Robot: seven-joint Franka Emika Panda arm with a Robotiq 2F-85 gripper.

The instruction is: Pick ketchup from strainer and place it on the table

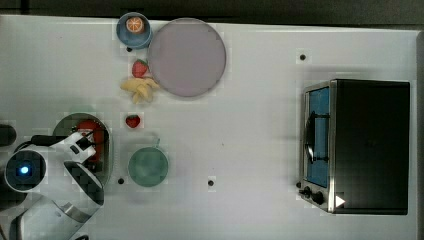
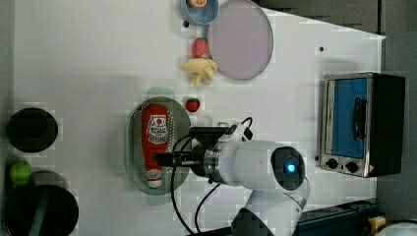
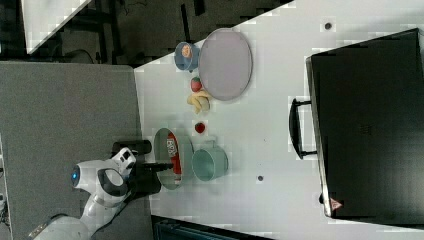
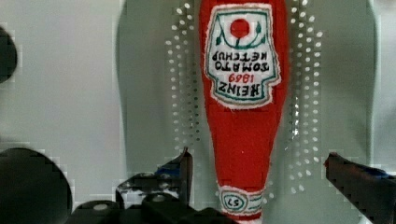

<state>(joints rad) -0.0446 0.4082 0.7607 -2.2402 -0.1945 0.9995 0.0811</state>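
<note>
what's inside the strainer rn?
The ketchup lies flat inside the strainer, label up, the only thing visible there. The open gripper straddles its neck. The arm covers part of the basin in the top view; the floor under the bottle is hidden.

In the top view, the white robot arm (image 1: pixel 75 165) covers most of the red ketchup bottle (image 1: pixel 90 131) and much of the pale green perforated plastic strainer (image 1: pixel 107 150) beneath it.
</note>
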